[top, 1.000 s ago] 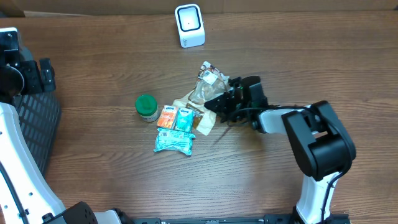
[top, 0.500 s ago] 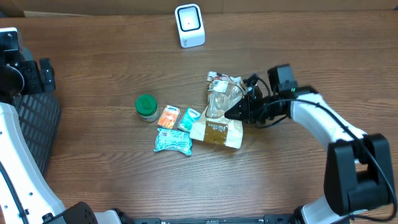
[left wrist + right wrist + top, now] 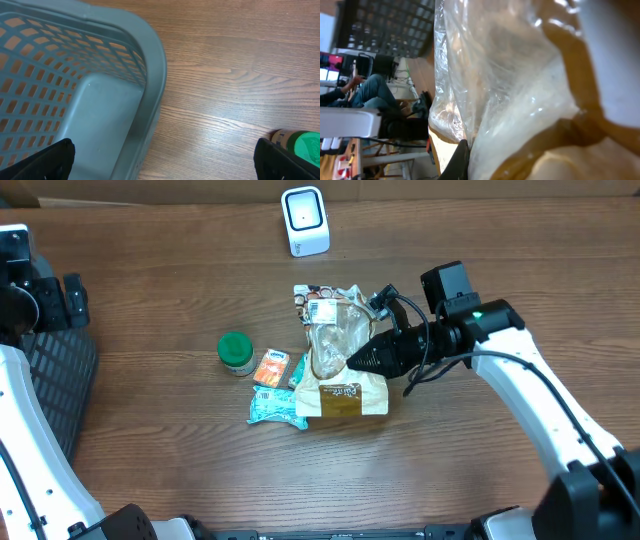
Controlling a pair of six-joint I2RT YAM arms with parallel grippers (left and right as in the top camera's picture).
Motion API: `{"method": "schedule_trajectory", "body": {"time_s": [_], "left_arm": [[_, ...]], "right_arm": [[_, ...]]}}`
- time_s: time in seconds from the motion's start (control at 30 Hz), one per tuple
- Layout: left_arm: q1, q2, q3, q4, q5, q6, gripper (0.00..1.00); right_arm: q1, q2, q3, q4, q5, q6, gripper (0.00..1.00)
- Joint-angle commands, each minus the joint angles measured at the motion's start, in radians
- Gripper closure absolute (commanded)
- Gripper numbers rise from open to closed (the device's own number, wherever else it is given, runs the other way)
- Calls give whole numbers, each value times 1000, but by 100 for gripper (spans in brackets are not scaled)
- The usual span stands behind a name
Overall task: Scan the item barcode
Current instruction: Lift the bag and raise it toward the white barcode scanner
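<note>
Overhead, we see the right gripper (image 3: 362,360) clamped on the bag (image 3: 338,340) mid-table, well short of the scanner (image 3: 305,220). Left wrist: our left gripper (image 3: 162,160) gapes wide beside the basket (image 3: 100,100). Right wrist: the bag (image 3: 510,75) fills our view

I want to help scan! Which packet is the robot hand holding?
The big clear-and-tan bag, pinched by the right hand; the small packets lie loose.
</note>
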Motion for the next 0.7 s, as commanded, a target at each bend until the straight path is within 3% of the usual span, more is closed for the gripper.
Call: {"method": "schedule_trajectory", "body": {"time_s": [0.0,0.2,0.43,0.67], "left_arm": [[4,5,5,3,0,22,0],[4,5,4,3,0,22,0],[4,5,5,3,0,22,0],[4,5,5,3,0,22,0]], "right_arm": [[6,-94,29,4,-51,-21,96],[24,-169,47,6,-19,82,96],[127,-146,238,-107,367,224,96],[217,-7,552,-131,881,275,96]]}}
